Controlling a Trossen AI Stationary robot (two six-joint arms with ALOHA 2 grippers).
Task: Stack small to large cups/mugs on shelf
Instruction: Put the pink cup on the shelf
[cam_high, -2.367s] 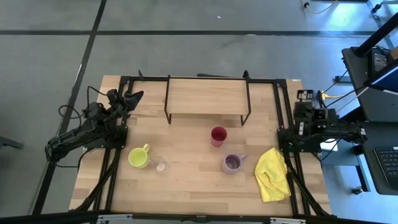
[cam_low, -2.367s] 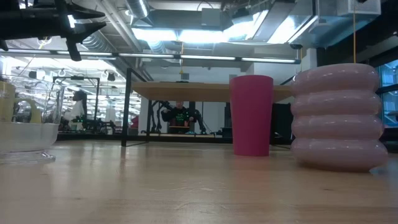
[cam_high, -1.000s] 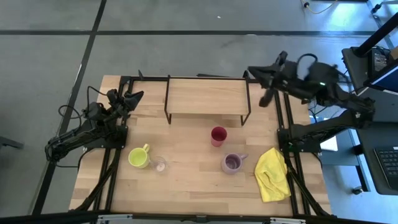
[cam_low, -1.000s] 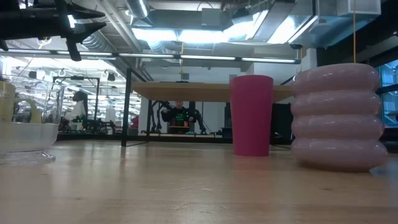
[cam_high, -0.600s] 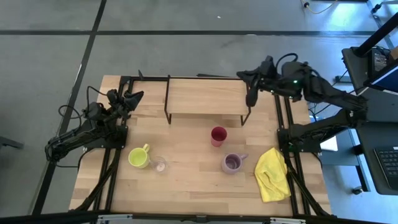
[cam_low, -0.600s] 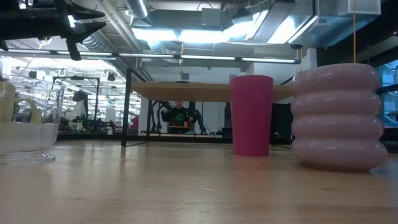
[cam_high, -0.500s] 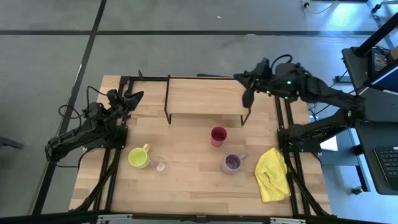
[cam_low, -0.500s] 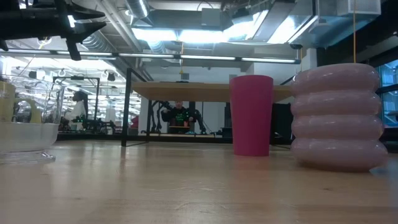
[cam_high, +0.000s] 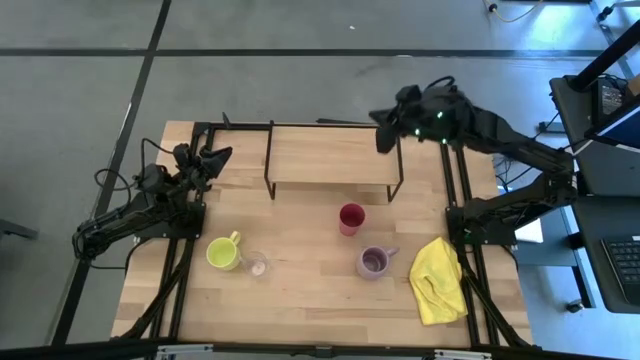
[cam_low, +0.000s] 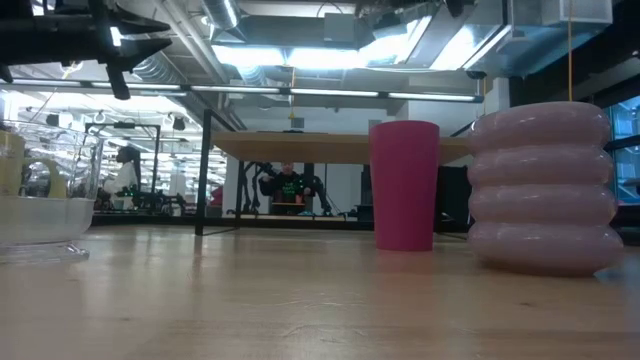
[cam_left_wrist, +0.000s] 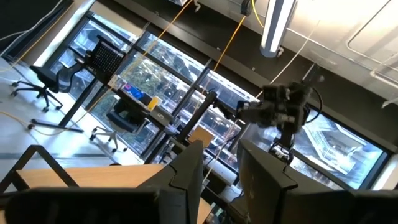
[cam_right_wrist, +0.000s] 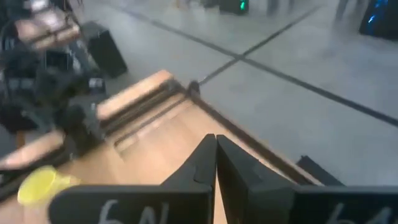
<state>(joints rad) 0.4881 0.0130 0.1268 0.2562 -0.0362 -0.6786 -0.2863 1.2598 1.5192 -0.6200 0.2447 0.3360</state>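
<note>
Four cups stand on the table in front of the shelf (cam_high: 332, 155): a red cup (cam_high: 351, 218), a lilac ribbed mug (cam_high: 373, 262), a yellow-green mug (cam_high: 223, 252) and a small clear glass (cam_high: 259, 265). In the low view the red cup (cam_low: 404, 185) and the lilac mug (cam_low: 545, 190) stand before the shelf's board (cam_low: 330, 147). My right gripper (cam_high: 383, 138) hangs shut high over the shelf's right end, holding nothing. My left gripper (cam_high: 205, 158) rests open at the table's far left, its fingers (cam_left_wrist: 186, 171) apart and pointing about level toward the table's right.
A crumpled yellow cloth (cam_high: 438, 280) lies on the table near the right edge, beside the lilac mug. Black frame rails (cam_high: 455, 180) run along both sides of the table. Bare wood lies between the cups and the near edge.
My right arm has swung toward the table's left, from beyond the shelf's right post to over the shelf's right end, sinking a little and rolling its wrist. Its fingers have stayed shut. The cups have not moved.
</note>
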